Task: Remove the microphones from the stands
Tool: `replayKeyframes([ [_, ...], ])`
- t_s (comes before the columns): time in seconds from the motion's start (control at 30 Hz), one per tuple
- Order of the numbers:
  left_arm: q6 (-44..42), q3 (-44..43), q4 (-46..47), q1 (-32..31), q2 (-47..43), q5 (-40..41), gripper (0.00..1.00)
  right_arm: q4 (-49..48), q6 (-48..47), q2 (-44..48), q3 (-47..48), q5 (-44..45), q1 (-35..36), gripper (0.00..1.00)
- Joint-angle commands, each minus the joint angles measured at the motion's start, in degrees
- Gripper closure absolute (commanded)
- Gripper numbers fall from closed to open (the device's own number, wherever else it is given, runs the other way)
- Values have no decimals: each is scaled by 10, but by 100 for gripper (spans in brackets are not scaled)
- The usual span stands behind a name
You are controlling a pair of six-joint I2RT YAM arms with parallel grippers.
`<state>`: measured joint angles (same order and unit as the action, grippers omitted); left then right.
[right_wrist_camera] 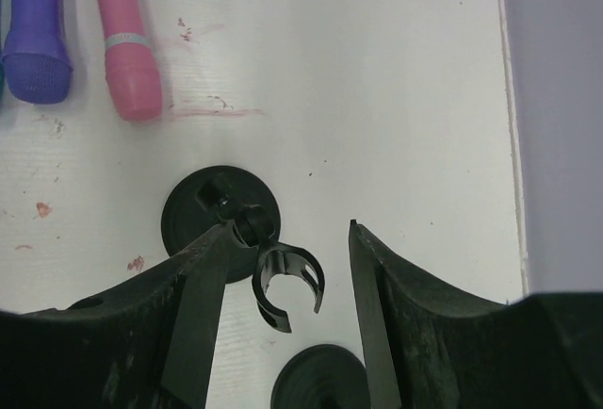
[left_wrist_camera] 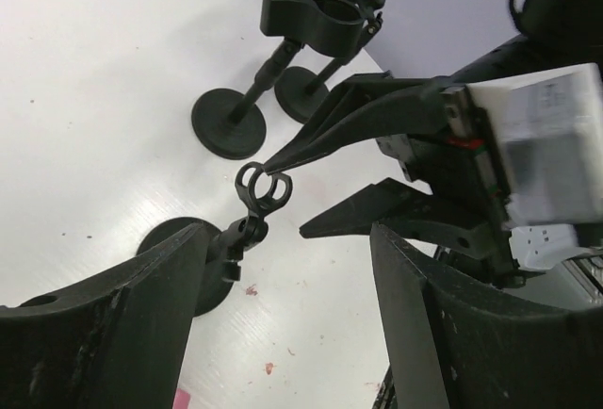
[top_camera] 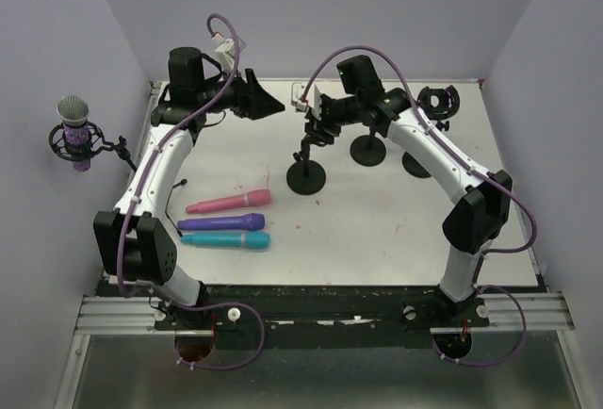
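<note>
Clip [right_wrist_camera: 262, 288] on stand [top_camera: 306, 178] near far edge is empty; right gripper [right_wrist_camera: 289, 228] wide around it, left gripper [left_wrist_camera: 285, 230] wide. Pink microphone [top_camera: 228, 204] likely rigid, light, smooth: grip mid-barrel.

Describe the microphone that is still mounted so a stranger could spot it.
Look past the far-left edge of the white table, against the left wall. A microphone stands upright in a black ring mount there. Unlike the three coloured ones lying flat on the table, it has a silver mesh head.
</note>
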<state>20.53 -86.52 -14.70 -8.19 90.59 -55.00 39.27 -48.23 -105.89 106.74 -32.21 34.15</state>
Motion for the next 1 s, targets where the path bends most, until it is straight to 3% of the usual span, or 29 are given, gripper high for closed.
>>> replayKeyframes([
  [0.0, -14, 18, -30, 23, -65, 21, 23, 23, -48, -41, 12, -25, 3, 40],
  [0.17, -51, 47, -60, 25, -107, 30, 23, 83, -116, -78, 35, -38, 4, 51],
  [0.43, -53, 85, -53, 25, -141, 38, 23, 95, -138, -113, 45, -2, 6, 64],
  [0.73, -55, 87, -55, 25, -149, 38, 23, 40, 8, -176, 135, 172, 6, 78],
  [0.97, -50, 83, -59, 25, -146, 35, 23, 19, 43, -188, 147, 233, 4, 78],
])
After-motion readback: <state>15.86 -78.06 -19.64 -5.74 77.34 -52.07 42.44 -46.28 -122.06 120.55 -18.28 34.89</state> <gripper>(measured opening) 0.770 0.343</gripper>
